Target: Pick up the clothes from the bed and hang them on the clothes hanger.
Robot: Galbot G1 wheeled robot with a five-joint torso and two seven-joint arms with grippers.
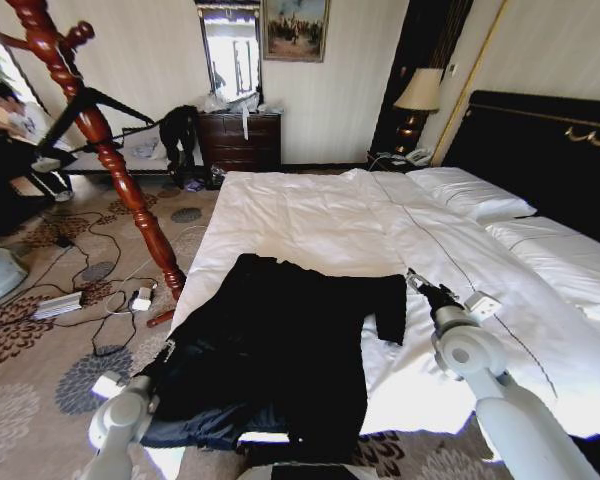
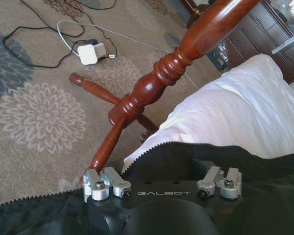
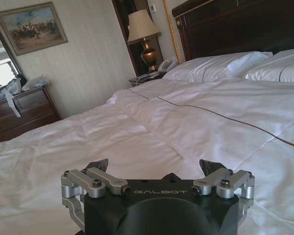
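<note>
Turned-wood coat stand [image 1: 100, 140] carries your clothes hanger [image 1: 90, 100] at left | left gripper [image 2: 161, 183], fingers spread, sits low on the coat's hem, placed to gather cloth | black coat [image 1: 280, 340] lies flat, soft, across the bed [image 1: 310, 215] foot | right gripper [image 3: 157, 169], fingers spread, hovers over white duvet beside it.

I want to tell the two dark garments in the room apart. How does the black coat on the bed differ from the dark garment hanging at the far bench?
The black coat lies spread flat on the bed, near the robot, between its two arms; the dark garment hangs bunched at the far bench, across the room. The coat looks much larger, with one sleeve stretched out sideways; the far garment looks small, and its shape is unclear. Both are dark, soft cloth.
</note>
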